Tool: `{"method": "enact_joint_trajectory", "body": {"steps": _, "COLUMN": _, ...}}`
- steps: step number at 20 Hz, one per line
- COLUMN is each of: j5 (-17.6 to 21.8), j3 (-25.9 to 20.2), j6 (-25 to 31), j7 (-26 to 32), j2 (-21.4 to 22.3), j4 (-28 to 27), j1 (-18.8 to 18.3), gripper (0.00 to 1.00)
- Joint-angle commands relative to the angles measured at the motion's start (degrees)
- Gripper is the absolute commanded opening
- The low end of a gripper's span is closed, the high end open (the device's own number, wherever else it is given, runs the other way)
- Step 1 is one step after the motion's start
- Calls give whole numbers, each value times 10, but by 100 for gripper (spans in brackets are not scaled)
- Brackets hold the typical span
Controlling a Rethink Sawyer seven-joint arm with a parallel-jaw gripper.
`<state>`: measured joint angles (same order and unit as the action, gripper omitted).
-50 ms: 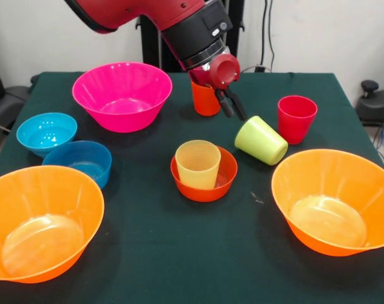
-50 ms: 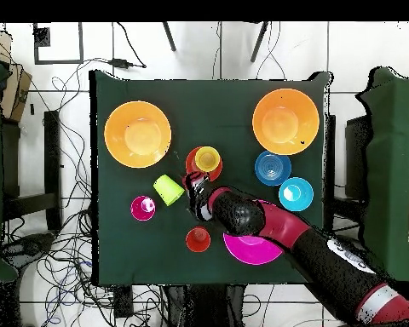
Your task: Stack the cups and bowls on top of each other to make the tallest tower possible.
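Note:
My gripper [image 1: 236,117] [image 2: 191,182] hangs open and empty above the table's middle, between the orange cup [image 1: 204,99] [image 2: 198,239] and the lime green cup [image 1: 262,140] [image 2: 167,189]. The lime cup lies on its side; the orange one stands upright just behind the fingers. A red-pink cup [image 1: 297,119] [image 2: 143,208] stands upright to the right. The pale yellow cup [image 1: 197,164] [image 2: 207,157] sits inside the small red-orange bowl [image 1: 208,190] [image 2: 193,167]. Two large orange bowls [image 1: 40,221] [image 1: 334,199] stand at the near corners.
The large magenta bowl [image 1: 122,95] [image 2: 246,249] stands at the back left, partly under the arm in the overhead view. A light blue bowl [image 1: 46,133] [image 2: 296,194] and a darker blue bowl [image 1: 81,161] [image 2: 273,168] touch at the left edge.

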<state>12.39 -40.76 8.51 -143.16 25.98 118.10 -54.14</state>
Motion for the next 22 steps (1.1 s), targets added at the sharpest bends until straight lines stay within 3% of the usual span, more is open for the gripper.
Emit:
{"method": "enact_joint_trajectory", "body": {"steps": 1, "j5": 51, "j3": -20, "j6": 33, "j7": 63, "j2": -44, "j4": -34, "j1": 7, "gripper": 100}}
{"method": "enact_joint_trajectory", "body": {"steps": 12, "j5": 104, "j3": -11, "j6": 17, "j7": 81, "j2": -127, "j4": -78, "j1": -11, "gripper": 100}}
{"method": "enact_joint_trajectory", "body": {"steps": 22, "j5": 154, "j3": -12, "j6": 7, "j7": 77, "j2": -169, "j4": -94, "j1": -25, "gripper": 100}}
